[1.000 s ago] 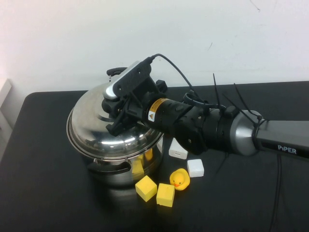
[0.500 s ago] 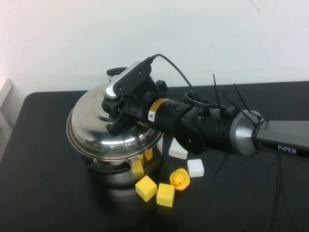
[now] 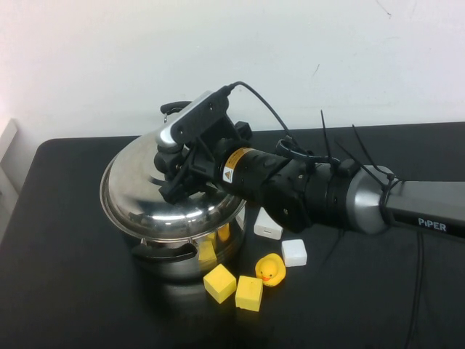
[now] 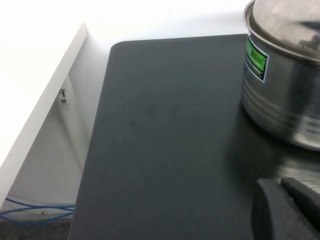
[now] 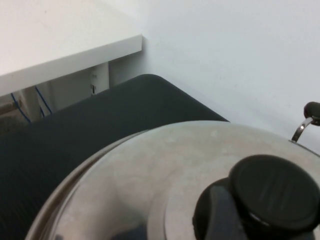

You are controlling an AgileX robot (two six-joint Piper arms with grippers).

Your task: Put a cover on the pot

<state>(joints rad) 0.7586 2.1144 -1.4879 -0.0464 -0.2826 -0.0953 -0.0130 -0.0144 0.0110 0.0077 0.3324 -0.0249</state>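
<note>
The big steel pot (image 3: 190,256) stands on the left part of the black table; its front black handle (image 3: 163,252) shows. The domed steel lid (image 3: 138,190) rests flat on its rim. My right gripper (image 3: 170,161) is shut on the lid's black knob (image 5: 275,192); one of its fingers (image 5: 215,217) shows beside the knob. The lid (image 5: 145,170) fills the lower half of the right wrist view. My left gripper (image 4: 281,186) is out of the high view, over the table near the pot (image 4: 285,100), fingers together and empty.
Two yellow cubes (image 3: 219,283) (image 3: 249,293), a yellow rubber duck (image 3: 270,269) and two white blocks (image 3: 268,224) (image 3: 294,252) lie just right of and in front of the pot. The table's left edge (image 4: 100,135) borders a white shelf.
The right gripper and the lid have stayed in place. Everything else is still.
</note>
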